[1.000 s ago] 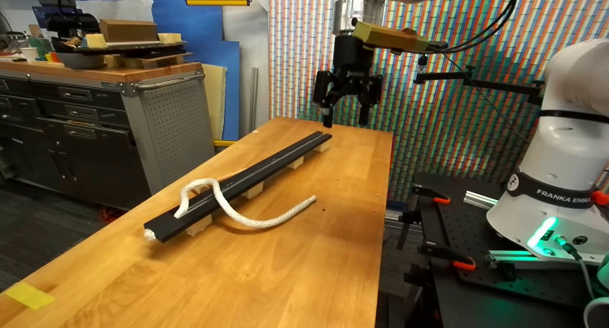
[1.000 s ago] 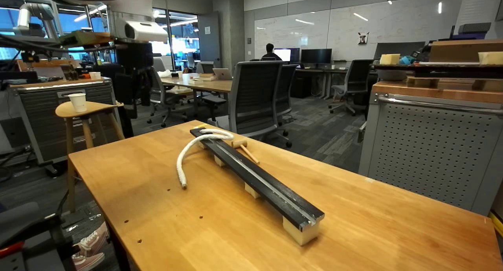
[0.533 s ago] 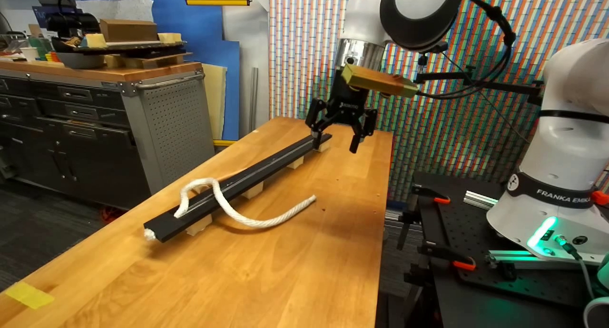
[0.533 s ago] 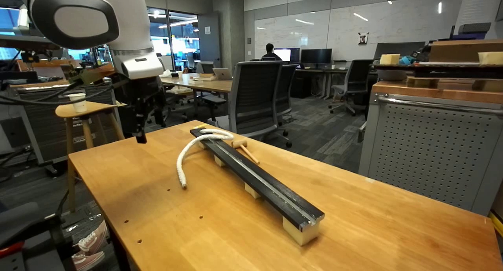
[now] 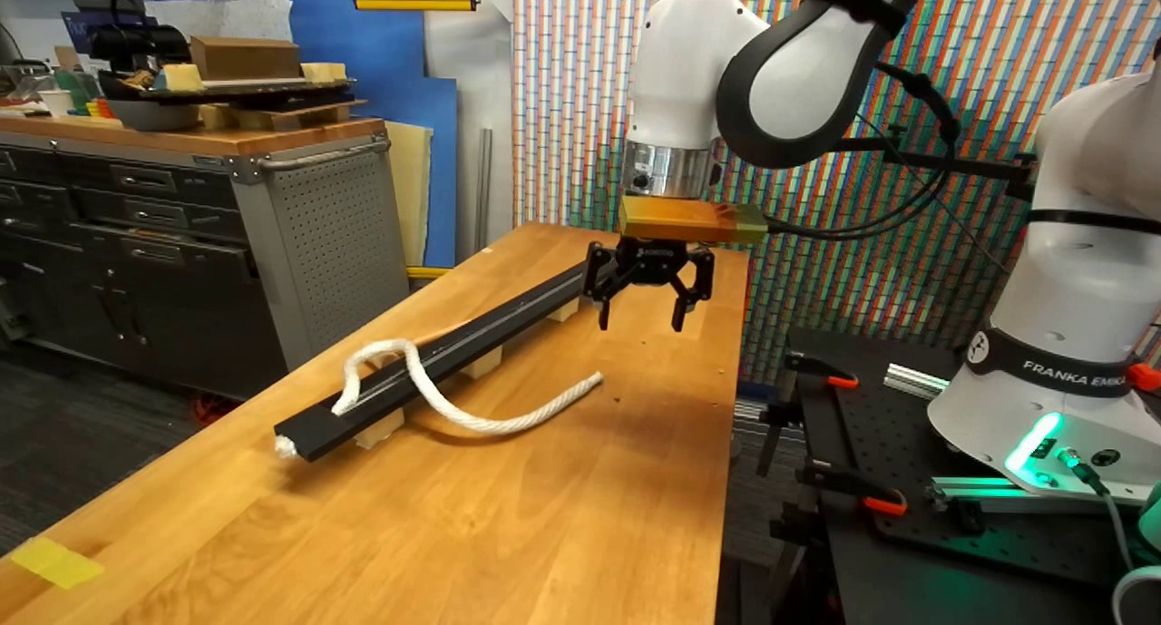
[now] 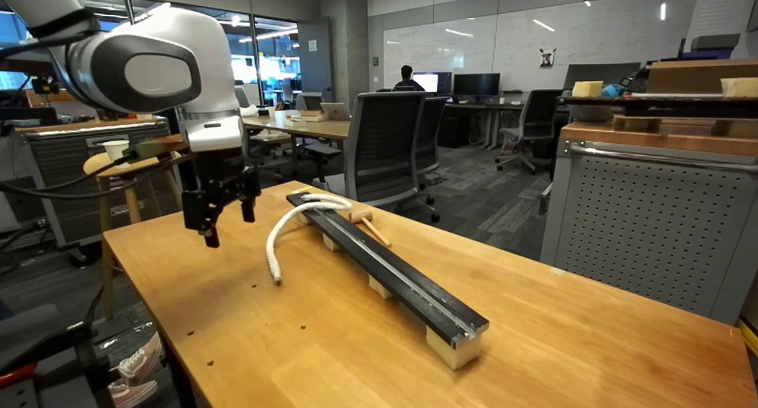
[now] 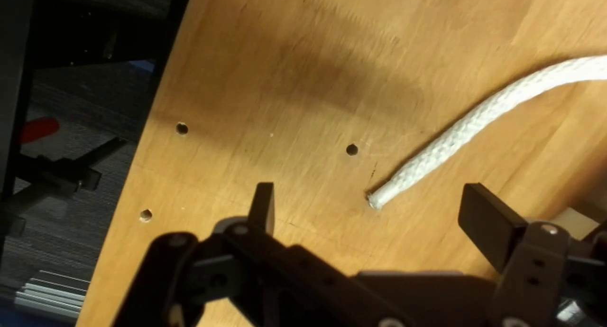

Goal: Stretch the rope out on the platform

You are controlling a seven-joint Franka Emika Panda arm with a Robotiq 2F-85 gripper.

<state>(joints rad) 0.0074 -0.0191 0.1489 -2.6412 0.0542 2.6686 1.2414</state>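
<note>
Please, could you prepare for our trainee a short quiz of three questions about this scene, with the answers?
1. What supports the platform?
2. Choose: the gripper, apart from the rope, is (a) shut, (b) open, (c) out of view.
3. True or false: the whole rope lies straight along the platform.

Key:
1. Pale blocks beneath it.
2. b.
3. False; it curves off onto the tabletop.

On your surface (image 6: 551,343) you have one rope (image 5: 490,425) and one black platform (image 6: 385,266), with four pale blocks (image 6: 453,351) visible under it. You also have one mallet (image 6: 359,217) towards a long edge, one yellow strip (image 5: 56,563) by a corner, and four small holes (image 6: 210,363), two near the opposite long edge.
</note>
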